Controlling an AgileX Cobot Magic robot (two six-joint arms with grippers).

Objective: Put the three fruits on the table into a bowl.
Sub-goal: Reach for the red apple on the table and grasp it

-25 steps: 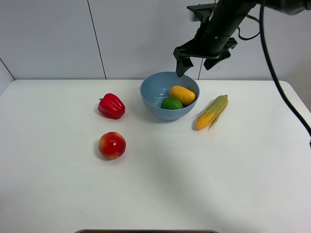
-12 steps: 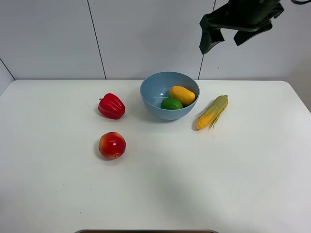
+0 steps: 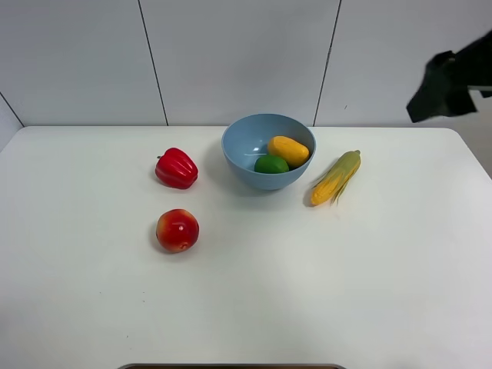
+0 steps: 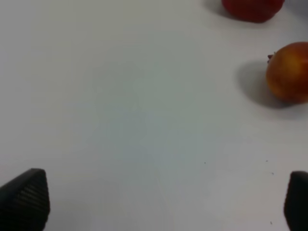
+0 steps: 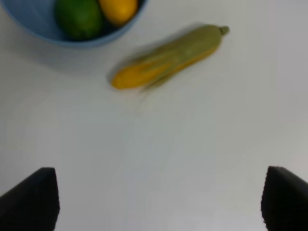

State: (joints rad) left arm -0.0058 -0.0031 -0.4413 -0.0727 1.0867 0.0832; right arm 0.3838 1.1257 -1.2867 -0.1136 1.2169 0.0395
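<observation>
The light-blue bowl (image 3: 238, 137) stands at the back middle of the table (image 3: 346, 269), with the mango (image 3: 288, 151) and the lime (image 3: 271, 164) inside it. The red-and-yellow apple-like fruit (image 3: 177, 230) lies on the table to the front left of the bowl. My right gripper (image 5: 159, 199) is open and empty, high above the table to the right of the bowl (image 5: 29, 21); only a dark part of its arm (image 3: 448, 86) shows at the right edge. My left gripper (image 4: 161, 198) is open and empty above bare table, apart from the apple-like fruit (image 4: 288, 72).
A red bell pepper (image 3: 176, 168) lies left of the bowl, behind the apple-like fruit. A corn cob with green husk (image 3: 336, 177) lies just right of the bowl, and the right wrist view shows it too (image 5: 166, 57).
The right arm has swung from above the bowl's back rim up and over to the right edge of the view. The fruits, pepper and corn have not moved.
</observation>
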